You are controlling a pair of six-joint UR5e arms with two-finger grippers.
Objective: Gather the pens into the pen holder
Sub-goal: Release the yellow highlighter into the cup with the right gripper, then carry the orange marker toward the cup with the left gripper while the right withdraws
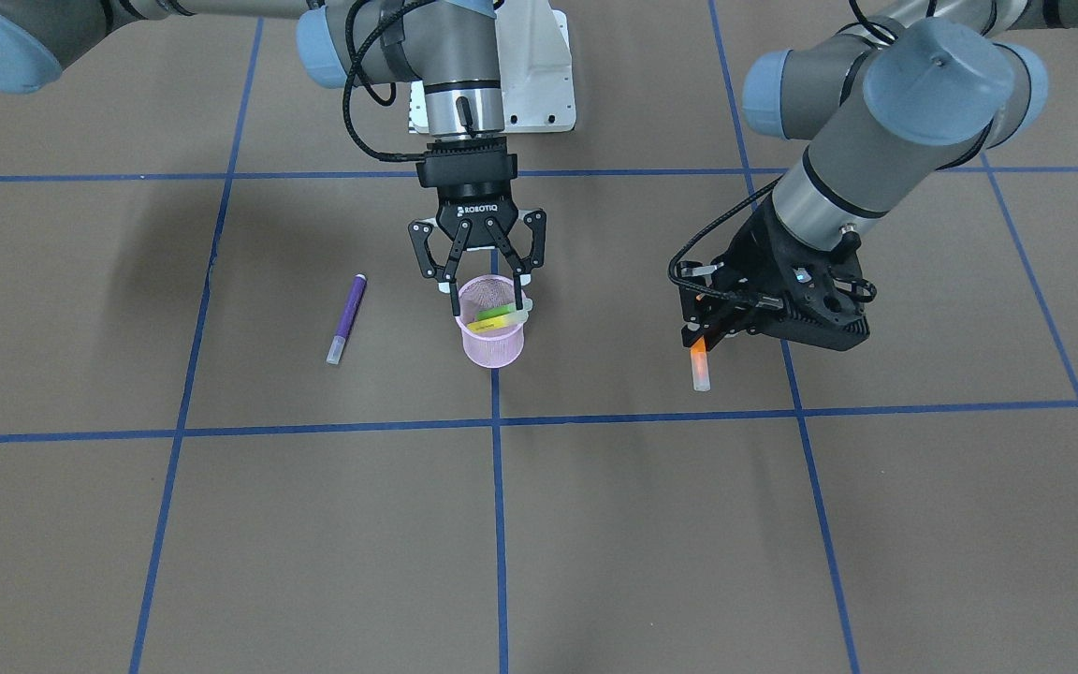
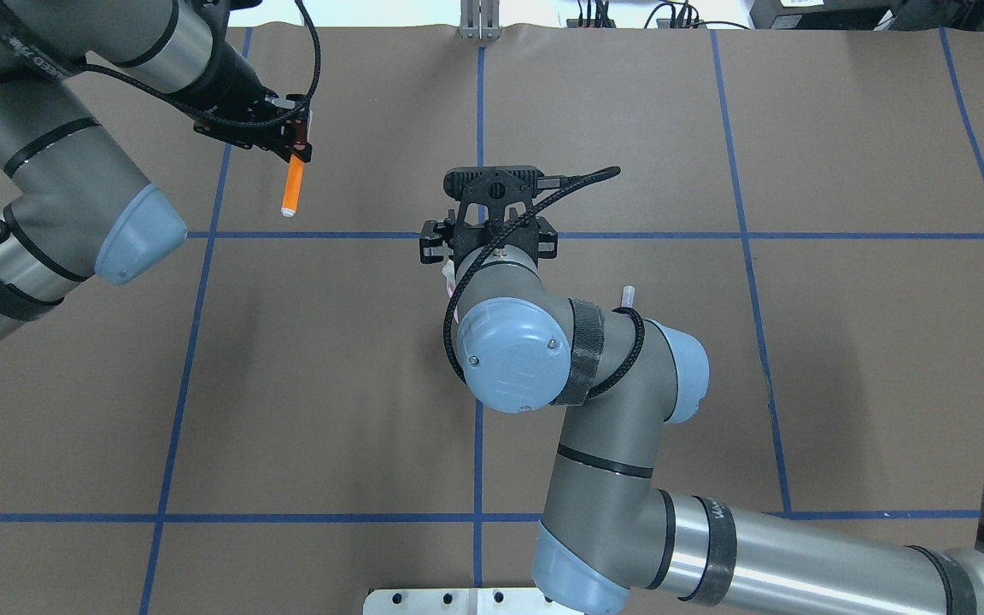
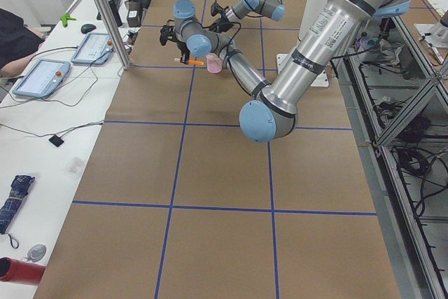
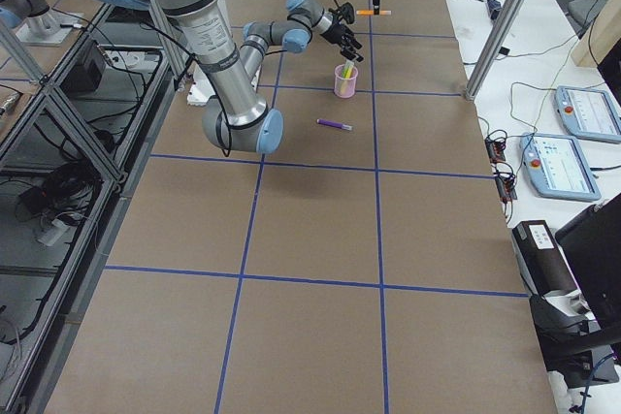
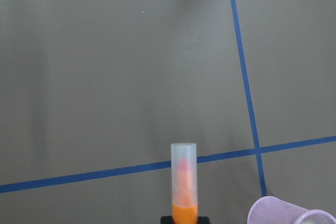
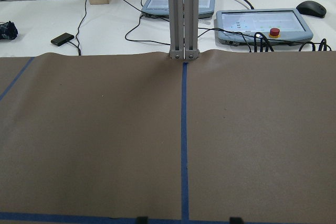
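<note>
The pink mesh pen holder [image 1: 492, 344] stands near the table's middle, with the green pen [image 1: 500, 310] and the yellow pen [image 1: 494, 323] leaning inside it. My right gripper [image 1: 490, 301] is open just above it, one finger on each side of the rim. My left gripper [image 1: 706, 329] is shut on the orange pen [image 1: 700, 363] and holds it above the table, pale cap pointing down and outward. In the left wrist view the orange pen [image 5: 184, 187] points ahead and the holder [image 5: 283, 216] is at the bottom right. The purple pen [image 1: 346, 318] lies flat on the table beside the holder.
Brown paper with blue tape lines [image 1: 496, 524] covers the table. A white base plate [image 1: 539, 75] sits behind the right arm. In the overhead view the right arm [image 2: 509, 342] hides the holder. Operator tablets [image 6: 262, 22] lie on the bench beyond the far edge.
</note>
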